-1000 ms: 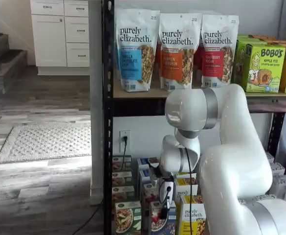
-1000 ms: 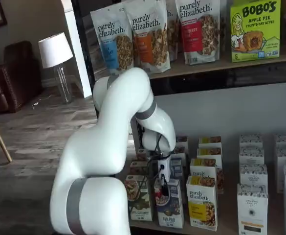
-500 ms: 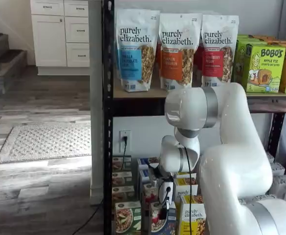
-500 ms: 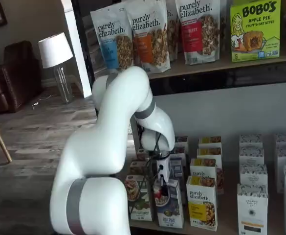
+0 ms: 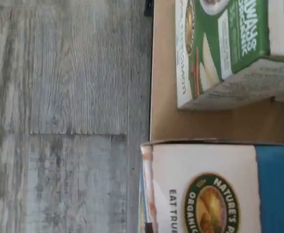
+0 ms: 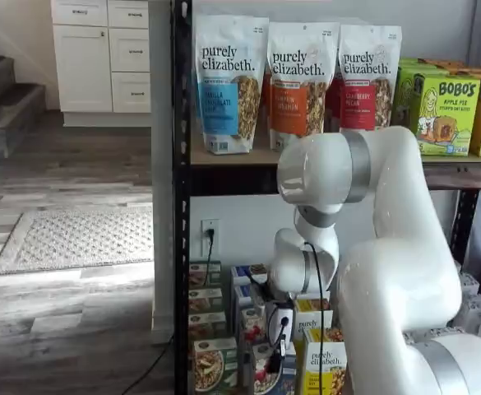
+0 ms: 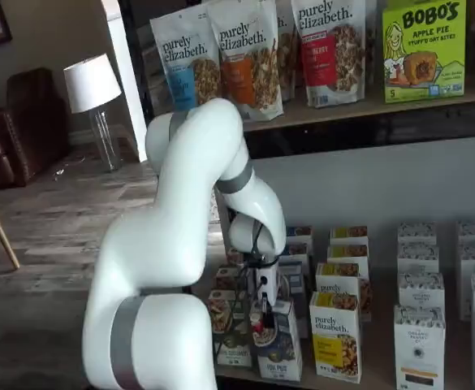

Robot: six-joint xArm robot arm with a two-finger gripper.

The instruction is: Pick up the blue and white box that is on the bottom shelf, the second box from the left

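The blue and white box (image 6: 264, 375) (image 7: 279, 351) stands in the front row of the bottom shelf (image 7: 377, 361), between a green-and-white carton (image 6: 214, 367) and a yellow-and-white carton (image 7: 335, 335). My gripper (image 6: 275, 349) (image 7: 263, 315) comes down onto its top edge and is shut on the box, its black fingers partly hidden by the white body and cable. The box leans slightly out of its row. In the wrist view the box's white and blue top (image 5: 205, 189) shows close up in the lower right of the frame, with the green carton (image 5: 224, 48) beside it on the tan shelf board (image 5: 163, 111).
More cartons stand in rows behind and to the right on the bottom shelf (image 7: 420, 317). Granola bags (image 6: 298, 82) and green boxes (image 6: 437, 111) fill the upper shelf. The black rack post (image 6: 182, 206) is to the left, and grey wood floor (image 5: 69, 116) lies before the shelf edge.
The gripper has closed on the blue and white box. The box has shifted a little forward and leftward out of its row, and the arm's elbow has risen slightly.
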